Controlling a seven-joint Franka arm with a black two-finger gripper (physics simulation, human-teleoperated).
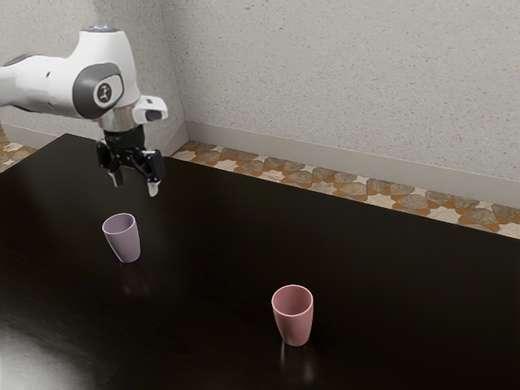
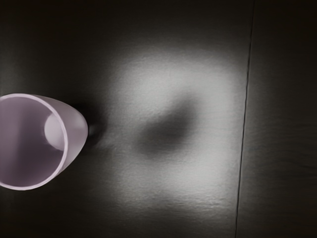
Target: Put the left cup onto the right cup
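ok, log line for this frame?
phase: approach | fingers: open, empty, above table near lilac cup | lilac cup: upright, untouched | pink cup: upright, apart | stack: not done

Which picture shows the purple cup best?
The exterior view: the whole purple cup stands upright on the table. The wrist view looks down into its inside from close by, cut off at the edge.

You have two cups on one surface: one lilac cup at middle left, one pink cup at lower centre. One arm carries one tool at upper left.
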